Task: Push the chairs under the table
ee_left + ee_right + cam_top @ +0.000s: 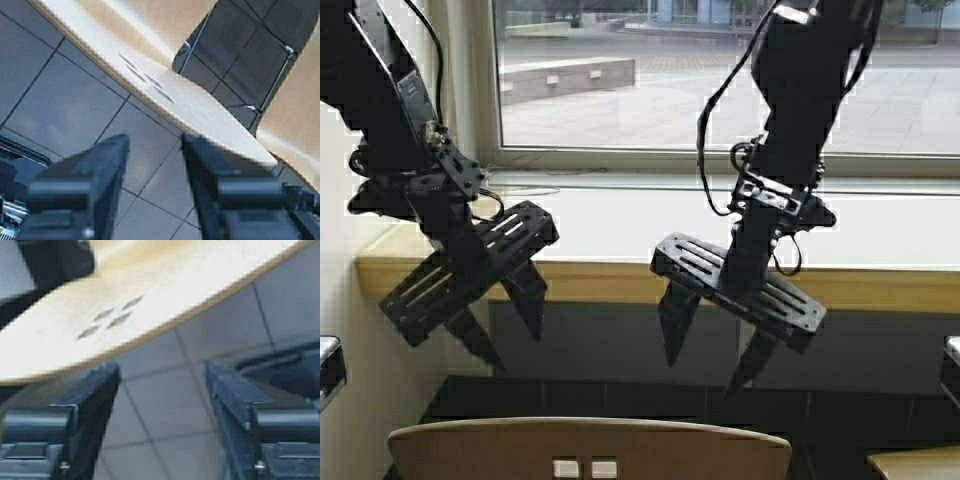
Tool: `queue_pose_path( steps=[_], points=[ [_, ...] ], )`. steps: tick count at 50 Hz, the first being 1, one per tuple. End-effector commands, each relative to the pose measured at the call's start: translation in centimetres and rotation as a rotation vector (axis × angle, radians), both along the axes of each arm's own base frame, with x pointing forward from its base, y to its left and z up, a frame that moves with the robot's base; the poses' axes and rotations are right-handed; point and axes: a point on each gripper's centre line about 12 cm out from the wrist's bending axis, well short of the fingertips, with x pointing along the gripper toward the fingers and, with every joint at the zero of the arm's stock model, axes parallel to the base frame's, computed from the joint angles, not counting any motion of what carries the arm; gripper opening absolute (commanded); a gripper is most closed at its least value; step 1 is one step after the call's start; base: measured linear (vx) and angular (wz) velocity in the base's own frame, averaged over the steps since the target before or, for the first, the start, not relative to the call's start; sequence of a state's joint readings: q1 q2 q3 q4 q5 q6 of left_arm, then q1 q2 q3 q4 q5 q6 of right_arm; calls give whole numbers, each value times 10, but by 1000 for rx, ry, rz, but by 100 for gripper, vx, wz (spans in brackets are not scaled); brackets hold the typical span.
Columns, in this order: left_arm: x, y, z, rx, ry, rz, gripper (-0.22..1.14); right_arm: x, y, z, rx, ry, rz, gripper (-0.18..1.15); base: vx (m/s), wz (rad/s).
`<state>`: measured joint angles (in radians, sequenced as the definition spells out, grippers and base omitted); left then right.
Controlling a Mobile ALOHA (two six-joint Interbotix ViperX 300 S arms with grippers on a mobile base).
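Observation:
A light tan plywood chair (590,448) shows only the top of its backrest at the bottom of the high view, with small square cutouts. The long table (620,235) with a pale glossy top and light wood front edge runs under the window. My left gripper (510,335) hangs open and empty above the left part of the backrest. My right gripper (710,350) hangs open and empty above its right part. The left wrist view shows the backrest (165,95) with cutouts, silver legs (272,80) and a second tan chair (300,125). The right wrist view shows the backrest (115,315) beyond the jaws.
A second tan chair corner (915,465) shows at the bottom right. A large window (720,70) stands behind the table. A pale wall (340,300) is at the left. Dark grey tiled floor (620,390) lies under the table.

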<state>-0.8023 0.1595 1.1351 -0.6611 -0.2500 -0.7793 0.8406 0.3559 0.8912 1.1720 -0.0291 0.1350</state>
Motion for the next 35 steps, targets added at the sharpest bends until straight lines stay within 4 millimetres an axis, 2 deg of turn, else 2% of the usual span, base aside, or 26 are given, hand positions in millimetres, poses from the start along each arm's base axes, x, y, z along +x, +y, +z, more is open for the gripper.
queue_pose_path(
  steps=[1,10,16,22,35],
  points=[
    [2,1,-13,4,36,105,97,0,-4,0,30,27,-210,94,1,-1],
    [2,13,-21,-7,48,309,96,12,-6,6,44,-21,-421,94,0,-1],
    [-2,22,-25,8,59,381,96,4,-5,-7,19,15,-481,94,0,0],
    [-2,22,-36,32,80,415,96,-6,6,-20,8,51,-524,94,0,0],
    [13,16,-58,52,107,474,96,-1,27,-46,12,100,-531,94,0,0]
  ],
)
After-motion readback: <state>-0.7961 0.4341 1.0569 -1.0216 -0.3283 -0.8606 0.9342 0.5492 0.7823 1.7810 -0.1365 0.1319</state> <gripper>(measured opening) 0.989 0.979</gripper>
